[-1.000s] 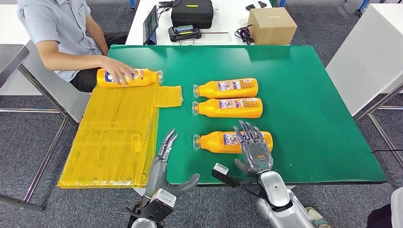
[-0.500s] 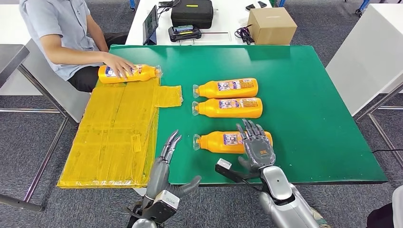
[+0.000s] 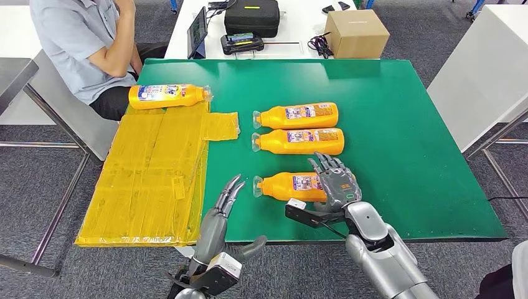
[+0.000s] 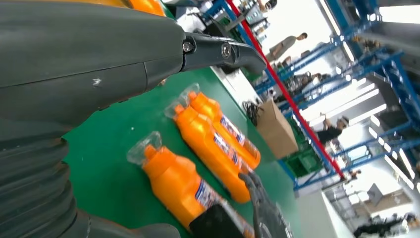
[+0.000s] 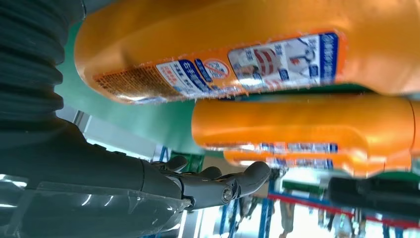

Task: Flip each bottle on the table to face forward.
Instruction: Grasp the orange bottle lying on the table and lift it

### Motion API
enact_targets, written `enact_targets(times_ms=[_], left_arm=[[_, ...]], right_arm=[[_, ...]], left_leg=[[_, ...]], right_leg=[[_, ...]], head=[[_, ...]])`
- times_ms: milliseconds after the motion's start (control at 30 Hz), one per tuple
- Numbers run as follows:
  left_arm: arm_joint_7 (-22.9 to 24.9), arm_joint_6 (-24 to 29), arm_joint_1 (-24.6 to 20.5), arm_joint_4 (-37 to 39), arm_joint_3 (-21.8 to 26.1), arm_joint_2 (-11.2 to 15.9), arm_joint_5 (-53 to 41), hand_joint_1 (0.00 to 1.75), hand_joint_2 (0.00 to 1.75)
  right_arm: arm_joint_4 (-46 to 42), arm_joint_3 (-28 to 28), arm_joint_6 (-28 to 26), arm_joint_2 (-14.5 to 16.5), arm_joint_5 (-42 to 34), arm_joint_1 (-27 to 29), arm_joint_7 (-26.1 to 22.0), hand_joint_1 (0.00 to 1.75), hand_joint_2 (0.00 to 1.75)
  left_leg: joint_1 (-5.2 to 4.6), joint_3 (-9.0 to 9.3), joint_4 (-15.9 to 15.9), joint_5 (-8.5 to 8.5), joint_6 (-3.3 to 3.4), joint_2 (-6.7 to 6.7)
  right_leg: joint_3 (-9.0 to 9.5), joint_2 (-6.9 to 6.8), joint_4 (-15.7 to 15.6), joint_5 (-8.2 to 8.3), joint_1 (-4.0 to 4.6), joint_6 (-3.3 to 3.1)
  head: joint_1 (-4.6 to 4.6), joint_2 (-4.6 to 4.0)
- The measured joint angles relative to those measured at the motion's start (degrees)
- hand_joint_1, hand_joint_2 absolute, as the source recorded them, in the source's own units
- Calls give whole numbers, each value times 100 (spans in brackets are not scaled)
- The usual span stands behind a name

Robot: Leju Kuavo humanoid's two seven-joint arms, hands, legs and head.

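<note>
Four orange bottles lie on their sides on the green table (image 3: 405, 124). The near bottle (image 3: 286, 185) (image 4: 178, 183) (image 5: 223, 54) points its cap left. My right hand (image 3: 337, 185) (image 5: 148, 178) lies over its base end, fingers spread and the thumb off to the side, without gripping it. Two more bottles (image 3: 299, 115) (image 3: 301, 141) lie side by side behind it with their labels up. The fourth bottle (image 3: 170, 95) rests at the far edge of a yellow sheet (image 3: 149, 180). My left hand (image 3: 221, 212) (image 4: 99, 64) hovers open at the table's front edge, left of the near bottle.
A person (image 3: 87, 43) sits at the table's far left corner, arm drawn back to the body. Behind the green table are a cardboard box (image 3: 356, 32), a black case (image 3: 251, 17) and a tablet (image 3: 197, 31). A white table (image 3: 485, 68) stands to the right.
The person has let go of the far left bottle and pulled the hand away. My right hand has moved forward and lowered over the near bottle's base end. My left hand barely moved.
</note>
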Motion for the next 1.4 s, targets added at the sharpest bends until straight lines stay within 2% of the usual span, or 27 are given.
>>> enact_targets(times_ms=[300,600,733,833,1167,1333,1367,1400], left_arm=[[151,-223,-24,0,-85,40,-95,0,175],[176,-263,-34,1,-116,56,-106,0,175],[207,-355,-73,10,-224,110,-204,0,175],[212,-295,-92,29,-278,128,-251,0,175],[201,-254,-109,64,-310,130,-268,0,175],[133,-304,-142,100,-380,127,-162,0,175],[122,-318,-153,113,-404,127,-139,0,175],[112,-328,-166,128,-429,127,-119,0,175]], right_arm=[[79,297,544,-360,-494,-166,43,0,175],[87,355,640,-465,-661,-184,10,0,175],[85,607,930,-784,-981,-313,1,0,175],[94,750,900,-920,-990,-362,101,0,175],[229,833,756,-929,-1013,-375,162,0,175],[607,749,498,-801,-1233,-410,-119,0,175],[710,718,462,-763,-1275,-424,-195,1,175],[811,689,438,-726,-1325,-437,-272,38,175]], left_leg=[[0,-1,1,0,0,-2],[0,-3,1,0,0,-3],[0,-3,1,0,0,-2],[0,-3,1,0,0,-2],[0,-3,1,0,0,-3],[0,1,1,0,0,0],[0,2,1,-1,0,1],[0,4,1,-1,0,2]], right_leg=[[0,-1,0,0,0,0],[0,-1,0,0,0,0],[0,-1,0,0,0,0],[0,-1,0,0,0,0],[0,-1,0,0,0,0],[0,0,0,0,0,0],[1,0,0,0,0,0],[2,1,-1,0,0,0]], head=[[1,0],[1,0],[1,0],[0,0],[1,0],[1,0],[0,0],[0,0]])
